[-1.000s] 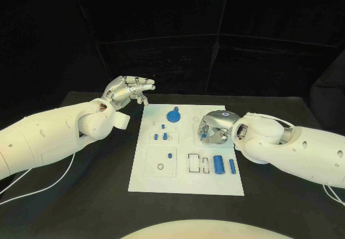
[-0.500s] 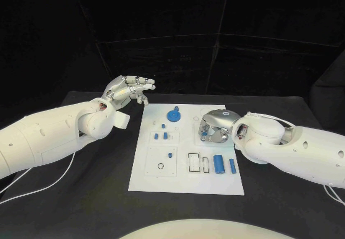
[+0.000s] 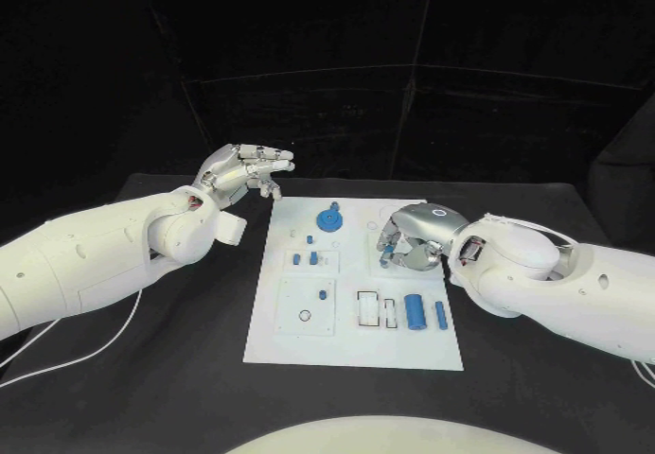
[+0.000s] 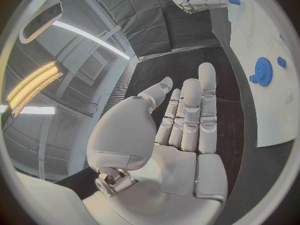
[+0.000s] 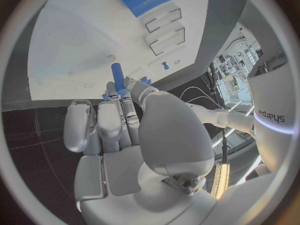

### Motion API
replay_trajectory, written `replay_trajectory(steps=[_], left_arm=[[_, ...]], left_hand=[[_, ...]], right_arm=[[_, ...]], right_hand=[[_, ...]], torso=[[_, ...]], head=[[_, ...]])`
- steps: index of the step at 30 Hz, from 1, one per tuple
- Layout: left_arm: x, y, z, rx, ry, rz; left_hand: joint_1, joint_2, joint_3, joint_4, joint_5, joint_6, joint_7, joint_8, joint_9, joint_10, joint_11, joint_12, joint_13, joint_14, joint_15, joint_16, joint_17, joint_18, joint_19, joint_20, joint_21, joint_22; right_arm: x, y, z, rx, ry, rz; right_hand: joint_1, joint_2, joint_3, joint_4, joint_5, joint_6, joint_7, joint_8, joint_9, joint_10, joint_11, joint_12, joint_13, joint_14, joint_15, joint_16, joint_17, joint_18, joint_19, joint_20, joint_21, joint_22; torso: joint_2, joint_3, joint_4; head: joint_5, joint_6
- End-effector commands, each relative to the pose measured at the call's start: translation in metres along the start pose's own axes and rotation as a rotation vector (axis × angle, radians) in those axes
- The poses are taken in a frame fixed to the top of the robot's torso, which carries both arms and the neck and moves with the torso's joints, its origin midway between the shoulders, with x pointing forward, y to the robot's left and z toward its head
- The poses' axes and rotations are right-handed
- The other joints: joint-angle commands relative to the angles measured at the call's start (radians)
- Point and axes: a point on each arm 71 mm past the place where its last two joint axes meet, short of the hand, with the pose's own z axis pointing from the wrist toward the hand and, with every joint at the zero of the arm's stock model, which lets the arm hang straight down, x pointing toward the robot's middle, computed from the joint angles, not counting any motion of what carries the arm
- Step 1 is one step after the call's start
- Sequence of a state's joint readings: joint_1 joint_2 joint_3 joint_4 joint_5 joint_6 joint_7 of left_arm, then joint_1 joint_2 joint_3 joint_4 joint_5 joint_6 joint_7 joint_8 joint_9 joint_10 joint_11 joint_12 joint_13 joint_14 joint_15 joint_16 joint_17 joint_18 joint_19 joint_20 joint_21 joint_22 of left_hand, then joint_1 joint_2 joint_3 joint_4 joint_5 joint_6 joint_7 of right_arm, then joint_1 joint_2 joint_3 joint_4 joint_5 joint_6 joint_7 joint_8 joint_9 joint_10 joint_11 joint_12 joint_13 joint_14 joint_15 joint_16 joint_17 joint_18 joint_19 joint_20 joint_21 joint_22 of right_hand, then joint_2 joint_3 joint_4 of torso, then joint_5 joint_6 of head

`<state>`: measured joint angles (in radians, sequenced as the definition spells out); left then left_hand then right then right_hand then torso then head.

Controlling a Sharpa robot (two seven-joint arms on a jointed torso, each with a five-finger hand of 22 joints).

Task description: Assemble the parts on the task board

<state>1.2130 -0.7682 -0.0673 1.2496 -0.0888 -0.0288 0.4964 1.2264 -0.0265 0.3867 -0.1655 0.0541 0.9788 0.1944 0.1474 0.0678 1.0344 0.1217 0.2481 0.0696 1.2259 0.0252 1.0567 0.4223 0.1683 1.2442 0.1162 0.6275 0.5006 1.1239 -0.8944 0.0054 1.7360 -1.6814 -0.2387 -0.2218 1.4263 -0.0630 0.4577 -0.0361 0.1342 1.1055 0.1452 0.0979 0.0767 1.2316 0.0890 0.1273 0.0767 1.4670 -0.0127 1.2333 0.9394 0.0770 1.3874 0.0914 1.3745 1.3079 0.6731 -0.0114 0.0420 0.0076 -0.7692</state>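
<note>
Task board (image 3: 352, 340): white plate lying flat mid-desk (image 3: 164, 378), long side running away from the robot. On it, far end: blue gear (image 3: 329, 220) with a small blue knob (image 3: 334, 205) just beyond. Mid-board, left side: small blue pegs (image 3: 312, 257) standing in a white block. Near right corner: large blue cylinder (image 3: 414, 311) lying flat, slimmer blue pin (image 3: 441, 315) just beside it, both to the right of two rectangular slots (image 3: 370, 308). Square recessed plate with a small dark ring (image 3: 306, 315) to the left of the slots.

Right hand (image 3: 411, 241): over the board's right edge, mid-length, palm down, fingers curled around a small blue part (image 5: 117, 75); blue rod seen poking out past the fingertips (image 5: 128, 87) in the right wrist view, pinched between thumb and fingers.

Left hand (image 3: 246, 173): raised off the desk beyond the board's far left corner, holding nothing, fingers (image 4: 190, 110) fairly straight and close together, thumb apart, palm bare in the left wrist view.
</note>
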Motion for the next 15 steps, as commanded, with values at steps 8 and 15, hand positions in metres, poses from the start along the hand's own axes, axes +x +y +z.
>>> replay_trajectory(steps=[8, 15], left_arm=[[0.002, -0.001, 0.002, 0.007, 0.010, -0.010], [0.004, -0.001, 0.003, 0.010, 0.011, -0.011]], left_hand=[[0.004, 0.002, -0.006, -0.002, -0.003, -0.006, 0.000, 0.006, 0.000, -0.006, -0.001, 0.005, -0.001, -0.008, 0.002, -0.002, -0.001, 0.014, -0.004, 0.006, -0.003, -0.001], [0.004, 0.003, -0.007, -0.002, -0.003, -0.006, 0.000, 0.006, 0.000, -0.007, -0.001, 0.006, -0.001, -0.008, 0.002, -0.002, -0.001, 0.014, -0.004, 0.006, -0.004, -0.002]], right_arm=[[-0.014, 0.038, 0.004, -0.116, -0.071, 0.125], [0.004, 0.074, 0.020, -0.214, -0.017, 0.175]], right_hand=[[-0.008, -0.015, 0.023, -0.012, 0.011, -0.003, 0.004, -0.009, -0.002, 0.025, -0.018, -0.006, 0.000, 0.008, 0.001, 0.004, 0.000, -0.010, 0.007, 0.003, 0.006, 0.023], [-0.008, -0.015, 0.025, -0.013, 0.013, -0.003, 0.005, -0.010, -0.002, 0.025, -0.018, -0.008, -0.001, 0.008, 0.001, 0.004, -0.001, -0.010, 0.006, 0.004, 0.006, 0.022]], torso=[[0.001, -0.0016, 0.0029], [0.001, -0.0017, 0.0030]], head=[[0.012, -0.002], [0.028, -0.001]])
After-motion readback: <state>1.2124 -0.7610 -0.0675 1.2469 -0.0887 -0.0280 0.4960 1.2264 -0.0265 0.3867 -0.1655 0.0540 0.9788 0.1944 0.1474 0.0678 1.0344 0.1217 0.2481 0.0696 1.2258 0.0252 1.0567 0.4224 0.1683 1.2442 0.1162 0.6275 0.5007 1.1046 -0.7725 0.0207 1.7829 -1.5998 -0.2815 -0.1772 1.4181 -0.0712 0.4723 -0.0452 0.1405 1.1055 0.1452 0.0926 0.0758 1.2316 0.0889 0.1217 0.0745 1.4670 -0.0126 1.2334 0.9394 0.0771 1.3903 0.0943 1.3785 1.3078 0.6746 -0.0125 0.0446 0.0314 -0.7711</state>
